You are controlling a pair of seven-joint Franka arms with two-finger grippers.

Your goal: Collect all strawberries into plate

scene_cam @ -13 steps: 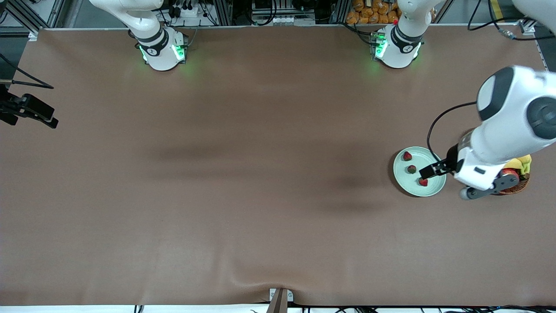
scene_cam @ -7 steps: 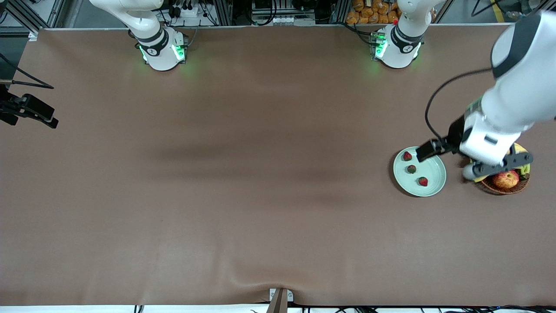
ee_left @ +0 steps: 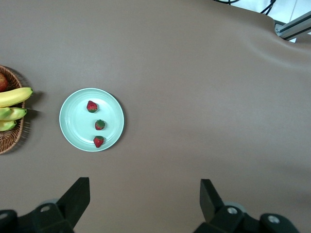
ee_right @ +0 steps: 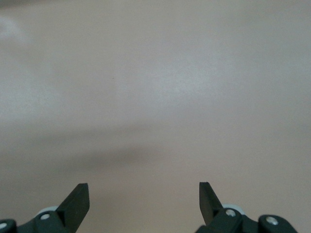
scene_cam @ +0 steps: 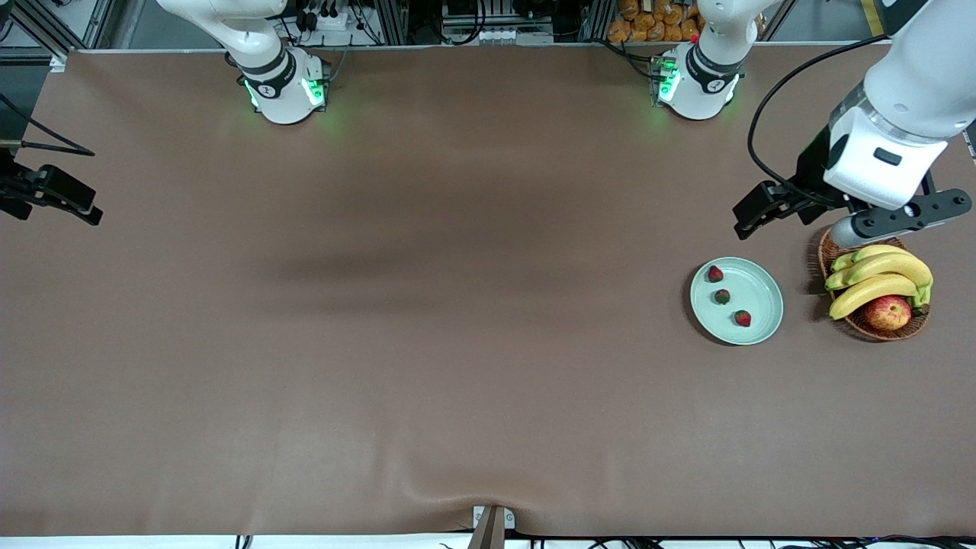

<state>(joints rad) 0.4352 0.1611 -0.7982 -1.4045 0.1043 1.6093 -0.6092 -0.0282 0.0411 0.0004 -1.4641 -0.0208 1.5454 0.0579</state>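
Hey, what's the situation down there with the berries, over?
Left gripper open, empty, up over bare table beside the basket. Right gripper open, waiting at its end. All three strawberries on the plate. Nothing in the way.

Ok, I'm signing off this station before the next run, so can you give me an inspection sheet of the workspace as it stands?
Surface: brown mat covers the table, slightly rippled at the edge nearest the front camera.
Job's things: three strawberries all lie in the plate, apart from one another.
Clutter: wicker basket beside the plate, toward the left arm's end, holding bananas and an apple.
Grippers: left tool open and empty, up over bare mat by the plate and basket; right tool open and empty over bare mat, that arm waits.
Cables: black cable loops from the left arm's wrist.
Surroundings: metal framing along the robots' side.
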